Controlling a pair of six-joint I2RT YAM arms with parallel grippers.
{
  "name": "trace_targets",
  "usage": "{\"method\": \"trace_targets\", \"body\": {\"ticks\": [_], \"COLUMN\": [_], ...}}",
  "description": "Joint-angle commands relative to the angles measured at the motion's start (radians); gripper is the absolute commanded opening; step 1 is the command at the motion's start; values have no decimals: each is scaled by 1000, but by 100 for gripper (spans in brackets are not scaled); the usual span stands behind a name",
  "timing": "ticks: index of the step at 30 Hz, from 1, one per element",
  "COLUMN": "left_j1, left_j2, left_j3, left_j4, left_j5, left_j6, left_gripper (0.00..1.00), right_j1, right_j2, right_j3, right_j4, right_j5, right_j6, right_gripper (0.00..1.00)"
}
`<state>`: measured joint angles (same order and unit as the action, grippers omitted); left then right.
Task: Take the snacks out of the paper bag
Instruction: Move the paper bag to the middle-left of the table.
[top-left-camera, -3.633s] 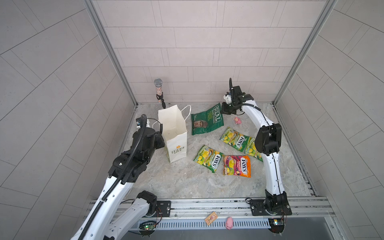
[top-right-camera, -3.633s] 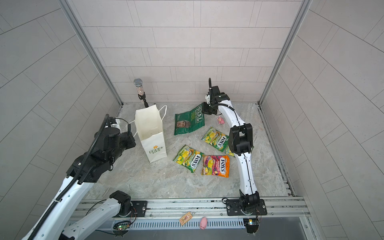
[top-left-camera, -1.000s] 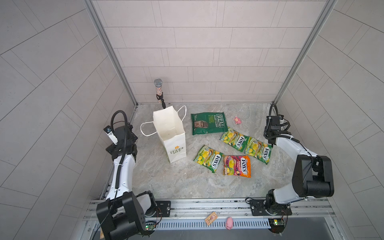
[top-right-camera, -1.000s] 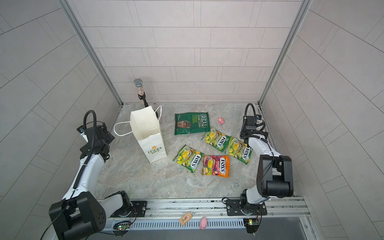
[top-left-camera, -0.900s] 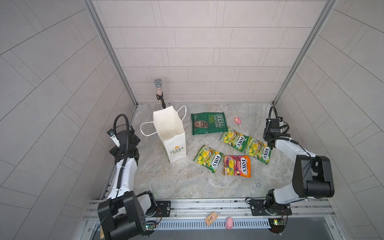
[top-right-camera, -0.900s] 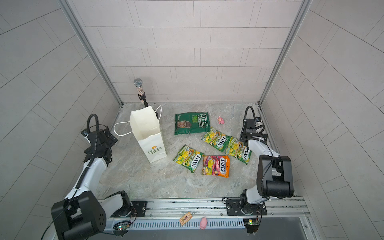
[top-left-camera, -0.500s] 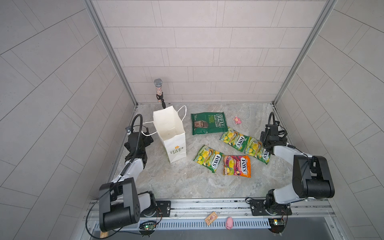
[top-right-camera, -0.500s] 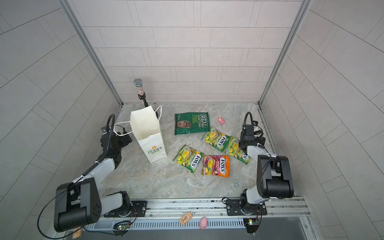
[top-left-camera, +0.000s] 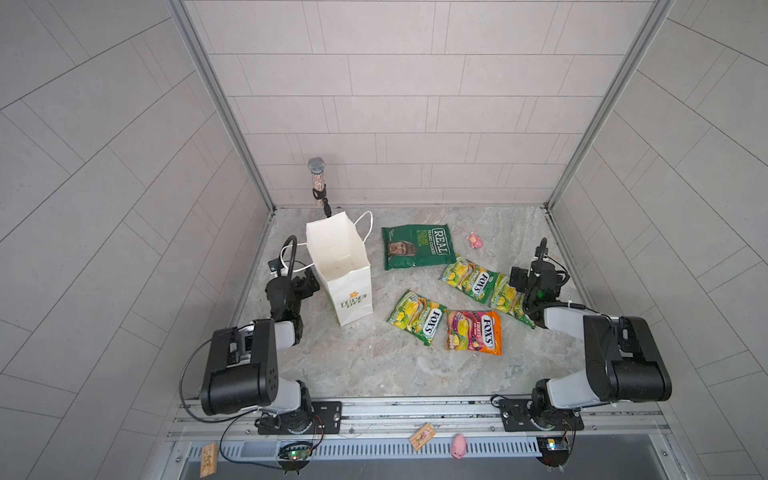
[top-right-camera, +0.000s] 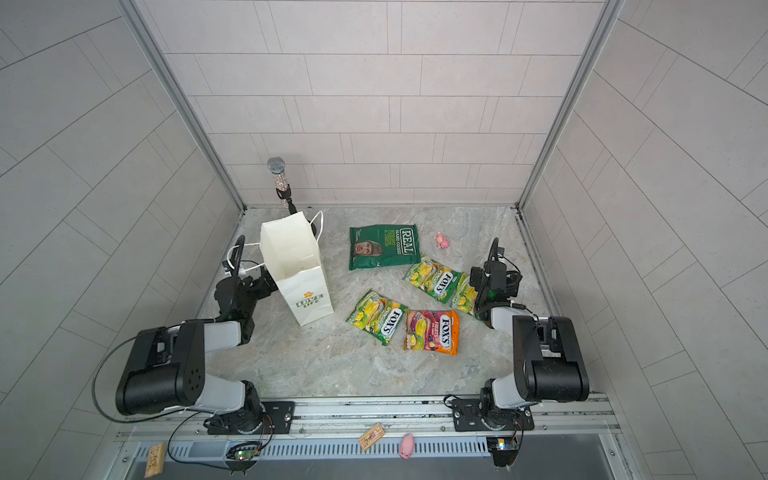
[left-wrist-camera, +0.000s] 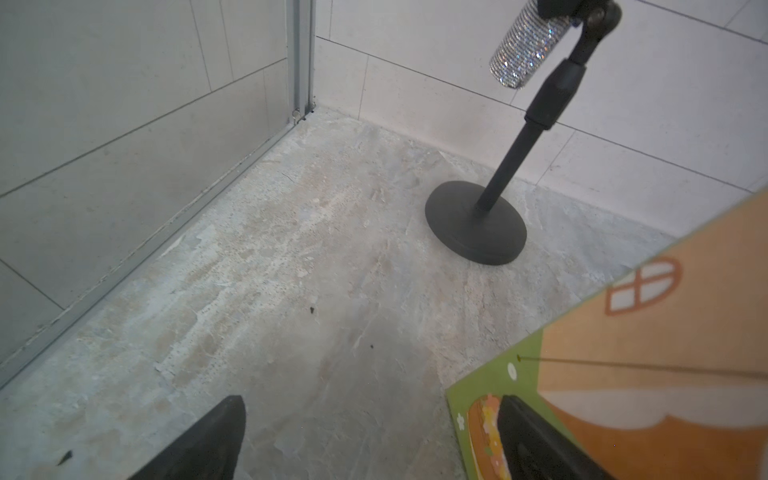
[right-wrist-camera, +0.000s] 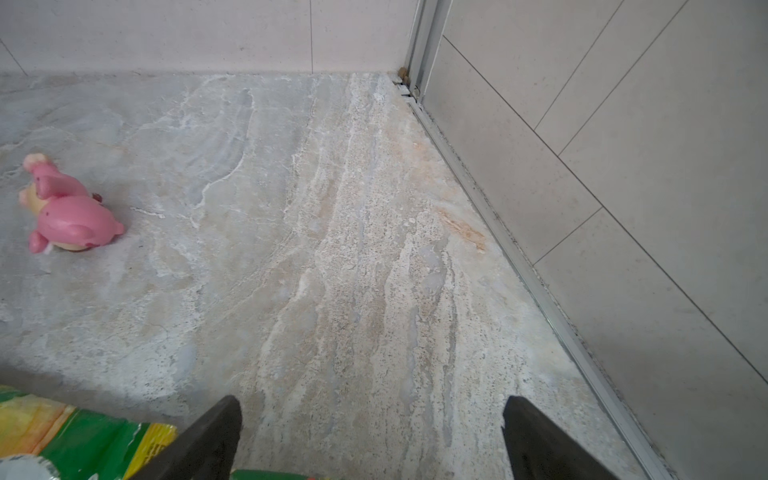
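In the left wrist view your left gripper (left-wrist-camera: 372, 409) has its jaws spread wide with nothing between them. One black finger sits in front of the green-and-orange illustrated side of the tall white paper carrier bag (left-wrist-camera: 665, 332), though you cannot tell whether it touches, and a black microphone stand (left-wrist-camera: 478, 224) rises beyond. In the right wrist view your right gripper (right-wrist-camera: 372, 407) is likewise spread wide and empty over the bare marbled floor (right-wrist-camera: 332, 249), with the corner of a yellow-green glossy candy packet (right-wrist-camera: 83, 436) just beside one finger and a small pink pig toy (right-wrist-camera: 66, 212) well apart. In both top views the bag stands upright just beside the left gripper, mouth open, and what you can see of its inside looks bare. The snacks lie flat on the floor between the bag and the right gripper: the large dark green REAL crisp bag (top-left-camera: 417, 251), three yellow-green FOX'S packets (top-left-camera: 417, 316) and an orange-pink FOX'S FRUITS packet (top-left-camera: 473, 332). You can judge the unpacking done, or nearly so. Should you lift a packet again, expect light, slippery, crinkly film: pinch a crimped end seam or corner, never the belly, since the crisps will crush. The bag itself is light and likely to tip, so steady a wall or handle.
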<state>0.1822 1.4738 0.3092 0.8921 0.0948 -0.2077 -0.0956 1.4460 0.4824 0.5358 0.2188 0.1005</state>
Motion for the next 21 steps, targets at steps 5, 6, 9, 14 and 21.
{"method": "trace_targets", "body": {"ticks": [5,6,9,14,21], "left_j1": [-40,-49,-73,-77,-76], "left_j2": [35,41,92,129,136], "left_j3": [-39,-46,-75,-89,-80], "left_j4": [197,217,309,366,359], "left_j5": [23,12,-24,-44,-59], "left_j6": [67,76,94,89,82], "left_gripper": [100,100,100,100,100], "right_j1": [3,3,4,4,5], "right_j2": [-36,-40,-72,-90,-47], "right_j3": [-40,-45,-92,-117,-116], "right_j4": [80,86,144,170,252], "right_j5": [-75,-88,-126,-151,-232], "right_j6": [-47,-53,-71,-52,-3], "right_gripper": [99,99,99,99,99]}}
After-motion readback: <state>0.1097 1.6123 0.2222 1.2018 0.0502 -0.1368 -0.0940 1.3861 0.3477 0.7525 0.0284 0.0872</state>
